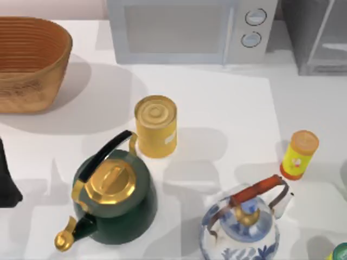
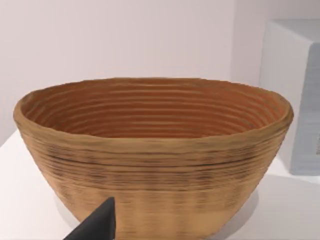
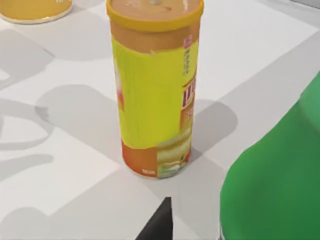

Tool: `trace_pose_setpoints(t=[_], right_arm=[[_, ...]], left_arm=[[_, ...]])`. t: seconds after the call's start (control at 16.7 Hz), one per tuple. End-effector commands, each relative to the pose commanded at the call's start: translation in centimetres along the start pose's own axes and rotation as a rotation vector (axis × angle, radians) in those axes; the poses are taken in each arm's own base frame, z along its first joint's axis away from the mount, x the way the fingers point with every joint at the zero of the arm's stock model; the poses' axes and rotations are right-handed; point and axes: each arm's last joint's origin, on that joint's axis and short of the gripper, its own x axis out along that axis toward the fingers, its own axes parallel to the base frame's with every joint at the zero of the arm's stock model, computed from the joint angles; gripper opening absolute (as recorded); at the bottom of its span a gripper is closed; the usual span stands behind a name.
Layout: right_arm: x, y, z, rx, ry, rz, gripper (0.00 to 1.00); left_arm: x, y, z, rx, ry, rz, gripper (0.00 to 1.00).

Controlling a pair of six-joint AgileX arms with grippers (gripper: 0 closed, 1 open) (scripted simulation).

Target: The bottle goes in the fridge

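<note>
The left gripper [image 2: 97,225] hung parked by the basket [image 1: 27,65], jaws impossible to judge. Rightward, the fridge [image 1: 320,38] waited; the right gripper [image 3: 160,222], grip unreadable, neared the green bottle [image 3: 280,185], needing closer alignment.

3 cameras: 1 overhead, 2 on our wrists.

From above we look down at a slant on the table [image 1: 227,103], taking in the basket [image 1: 27,62], the microwave [image 1: 190,30] and the yellow canister [image 1: 299,154]. Our left wrist camera faces the basket [image 2: 155,150] side-on and close, sharing it with the top view. Our right wrist camera looks down, close, at the same canister [image 3: 155,90] beside a green object [image 3: 280,180].
</note>
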Motion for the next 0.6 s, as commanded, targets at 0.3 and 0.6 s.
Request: trace_pose_setpoints(t=[0.3, 0.6], right_arm=[[0.0, 0.0, 0.0, 0.0, 0.0, 0.0, 0.1], [0.0, 0.0, 0.0, 0.0, 0.0, 0.0, 0.01]], left_arm=[[0.0, 0.0, 0.0, 0.0, 0.0, 0.0, 1.0], [0.0, 0.0, 0.0, 0.0, 0.0, 0.0, 1.0]])
